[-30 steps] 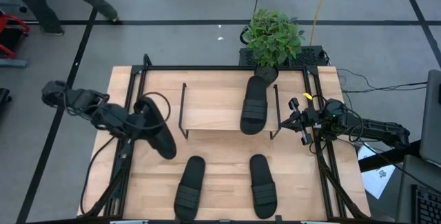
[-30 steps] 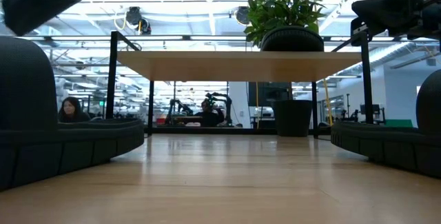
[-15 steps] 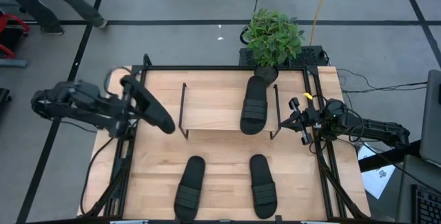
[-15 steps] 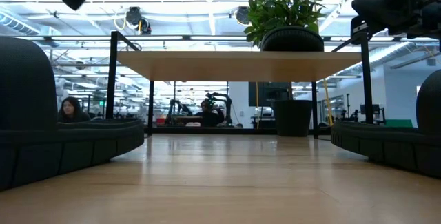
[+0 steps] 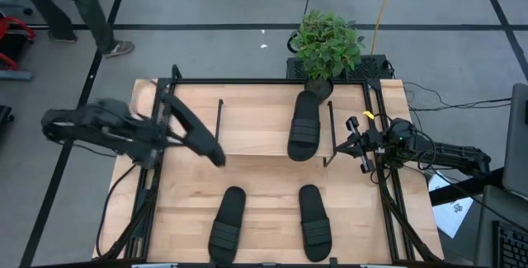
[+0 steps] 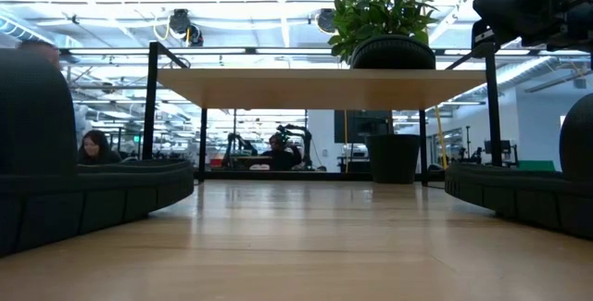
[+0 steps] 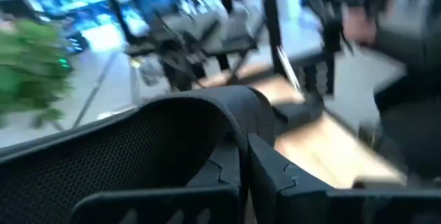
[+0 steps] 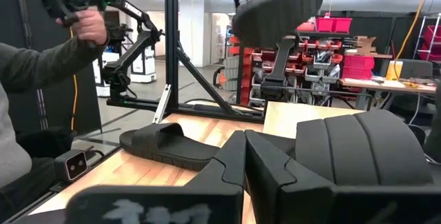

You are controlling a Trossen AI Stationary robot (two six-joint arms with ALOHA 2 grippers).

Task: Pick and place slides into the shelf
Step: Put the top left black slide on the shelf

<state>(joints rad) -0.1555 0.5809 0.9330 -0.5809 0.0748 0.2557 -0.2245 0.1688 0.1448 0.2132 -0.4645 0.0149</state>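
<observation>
Fingers of the left gripper (image 5: 169, 129) are clamped together on a black slip-on sandal with a wide ribbed strap (image 5: 194, 133), which hangs in the air over the left part of the table, its far end just beside the left end of the low shelf of light wood on a thin black wire frame (image 5: 247, 132). In the left wrist view the strap (image 7: 172, 141) arches right over the closed fingers (image 7: 275, 182). A second black sandal (image 5: 304, 125) lies on the shelf's right half, heel toward a potted green plant (image 5: 327, 44). Two more black sandals (image 5: 226, 223) (image 5: 314, 221) lie side by side, apart, on the wooden tabletop (image 5: 264, 177) nearer the front edge. The right gripper (image 5: 360, 146) waits with fingers pressed together and nothing between them, just beside the shelf's right end. A person's legs (image 5: 74, 12) cross the floor beyond the table's left corner.
</observation>
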